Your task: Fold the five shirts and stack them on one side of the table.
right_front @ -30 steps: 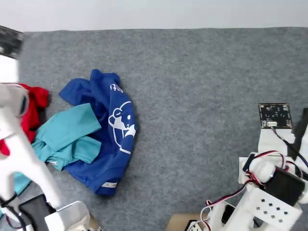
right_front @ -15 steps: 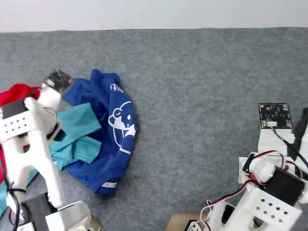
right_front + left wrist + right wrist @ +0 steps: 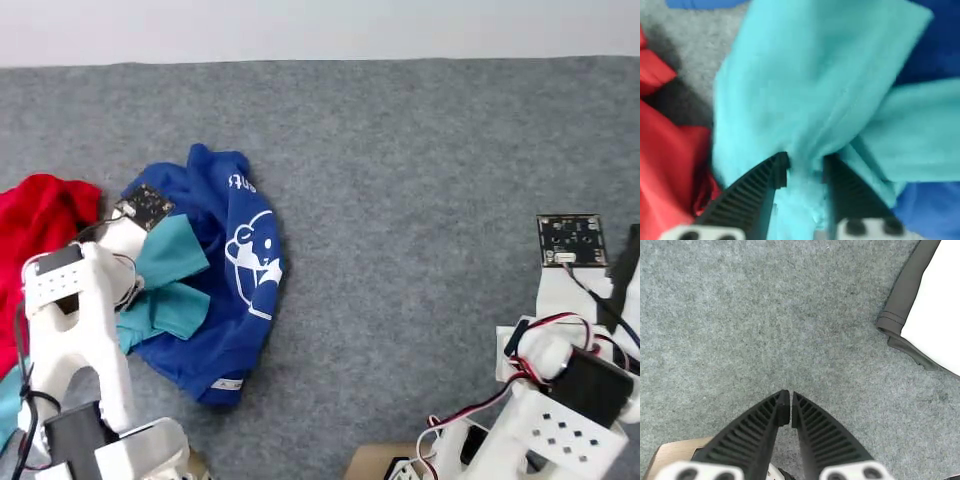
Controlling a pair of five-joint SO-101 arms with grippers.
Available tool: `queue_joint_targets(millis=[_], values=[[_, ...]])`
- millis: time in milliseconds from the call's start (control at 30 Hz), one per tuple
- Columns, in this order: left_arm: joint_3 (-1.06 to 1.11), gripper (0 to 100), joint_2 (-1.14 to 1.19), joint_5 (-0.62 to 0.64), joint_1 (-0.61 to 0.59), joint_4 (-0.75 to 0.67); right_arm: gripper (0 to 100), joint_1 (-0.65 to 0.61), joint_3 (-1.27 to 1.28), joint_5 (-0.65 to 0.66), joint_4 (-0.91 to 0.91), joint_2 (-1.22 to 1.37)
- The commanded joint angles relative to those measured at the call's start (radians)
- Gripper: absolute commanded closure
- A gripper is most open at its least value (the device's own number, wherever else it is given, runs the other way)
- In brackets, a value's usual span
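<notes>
A teal shirt point(image 3: 176, 258) lies crumpled on top of a dark blue shirt point(image 3: 238, 290) with a white print, at the table's left. A red shirt point(image 3: 40, 215) is bunched at the left edge. My left gripper point(image 3: 805, 167) is down on the teal shirt point(image 3: 825, 85), its fingers closing on a fold of the cloth, with red cloth point(image 3: 665, 145) beside it. The left arm point(image 3: 75, 310) stands over the pile. My right gripper point(image 3: 791, 410) is shut and empty over bare grey mat, and the right arm point(image 3: 560, 390) sits at the lower right.
Grey felt mat point(image 3: 420, 180) covers the table, open from the middle to the right. A white panel with a grey edge point(image 3: 935, 305) lies beside the right gripper. A brown block corner point(image 3: 375, 462) is at the front edge.
The left arm came down on the teal shirt. The red shirt now lies uncovered at the left. The right arm stayed still.
</notes>
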Motion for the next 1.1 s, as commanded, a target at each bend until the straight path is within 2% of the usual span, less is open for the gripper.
queue_joint_targets(millis=[0,133,633,767,967,1067], values=[[-0.007,100,-0.015,-0.011,-0.012,-0.063,98.9,0.012,0.0,0.006,0.041,-0.016],[-0.039,100,-0.018,-0.011,-0.095,-0.098,98.9,0.013,0.0,0.009,0.041,-0.018],[-0.44,100,-0.017,-0.077,-0.626,-0.109,98.9,0.012,0.0,0.011,0.041,-0.015],[-0.472,100,-0.017,-0.077,-0.749,-0.215,98.9,0.012,0.0,0.011,0.041,-0.016],[-0.472,99,-0.026,-0.075,-0.815,-0.261,98.9,0.012,0.0,0.011,0.041,-0.012],[-0.47,93,-0.026,-0.072,-0.813,-0.259,98.9,0.01,0.0,0.011,0.041,-0.01]])
